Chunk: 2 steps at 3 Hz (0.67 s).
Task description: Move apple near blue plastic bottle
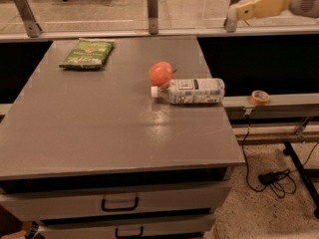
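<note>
The orange-red apple [161, 73] sits on the grey table [99, 128], right of centre. The clear plastic bottle [192, 91] with white cap and white label lies on its side just in front of and right of the apple, its cap end almost touching it. My gripper [233, 15] is high at the upper right, well above and to the right of both, with its cream-coloured fingers pointing left. It holds nothing.
A green snack bag [87, 53] lies at the table's far left. A roll of orange tape [259, 97] sits on a rail right of the table. Drawers [119, 203] are under the table front. Cables [271, 176] lie on the floor at right.
</note>
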Each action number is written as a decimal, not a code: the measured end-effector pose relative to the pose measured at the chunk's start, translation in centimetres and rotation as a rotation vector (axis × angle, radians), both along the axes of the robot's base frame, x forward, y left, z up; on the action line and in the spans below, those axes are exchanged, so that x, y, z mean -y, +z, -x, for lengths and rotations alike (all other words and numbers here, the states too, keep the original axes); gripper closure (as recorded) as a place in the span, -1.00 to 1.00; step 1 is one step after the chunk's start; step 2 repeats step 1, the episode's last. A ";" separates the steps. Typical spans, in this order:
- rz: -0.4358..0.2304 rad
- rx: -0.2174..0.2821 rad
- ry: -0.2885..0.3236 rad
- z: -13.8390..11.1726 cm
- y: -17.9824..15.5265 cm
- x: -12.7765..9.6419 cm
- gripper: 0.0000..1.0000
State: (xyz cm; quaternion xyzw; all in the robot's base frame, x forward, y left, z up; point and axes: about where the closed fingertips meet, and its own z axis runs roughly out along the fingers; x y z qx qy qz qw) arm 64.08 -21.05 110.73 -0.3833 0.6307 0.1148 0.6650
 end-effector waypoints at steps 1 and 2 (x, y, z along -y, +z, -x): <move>-0.019 0.047 -0.116 0.9 1.5 4.5 -1.00; -0.019 0.047 -0.116 0.9 1.5 4.5 -1.00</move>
